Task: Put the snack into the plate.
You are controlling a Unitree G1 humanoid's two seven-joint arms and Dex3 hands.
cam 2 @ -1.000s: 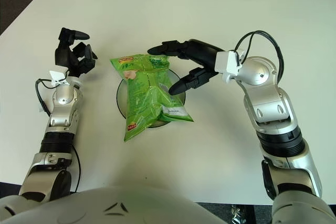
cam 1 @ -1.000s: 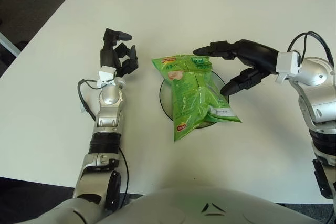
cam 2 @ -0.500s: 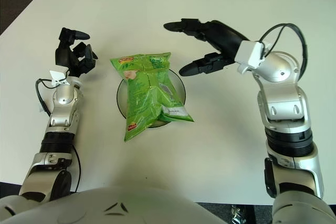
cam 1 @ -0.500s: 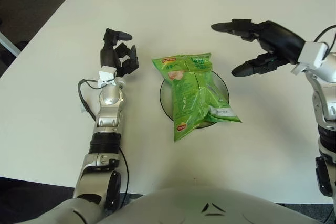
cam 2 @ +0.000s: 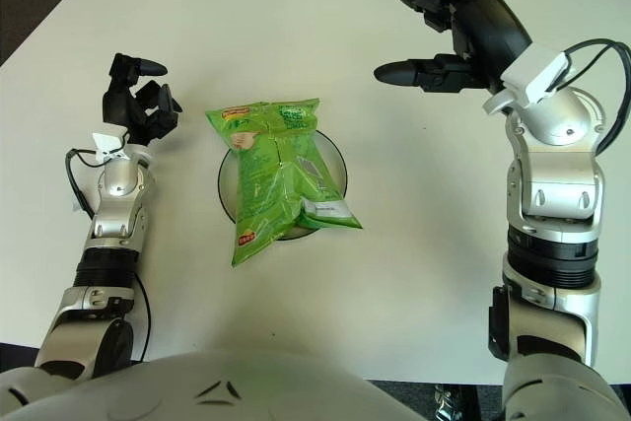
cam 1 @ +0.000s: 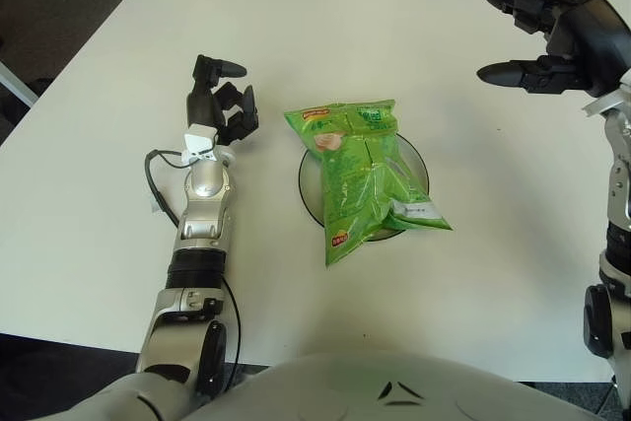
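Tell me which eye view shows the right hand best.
The right eye view: the whole right hand, fingers spread and holding nothing, shows with its wrist and forearm. In the left eye view the same hand sits at the frame's edge, its arm mostly cut off.

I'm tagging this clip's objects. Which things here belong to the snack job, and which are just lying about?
Belongs to the job:
- green snack bag, lying across the plate
- clear, dark-rimmed plate under it
- right robot hand, open, raised clear to the bag's right

Just there:
- left robot hand, idle to the bag's left
- white table
- loose cable by the left forearm
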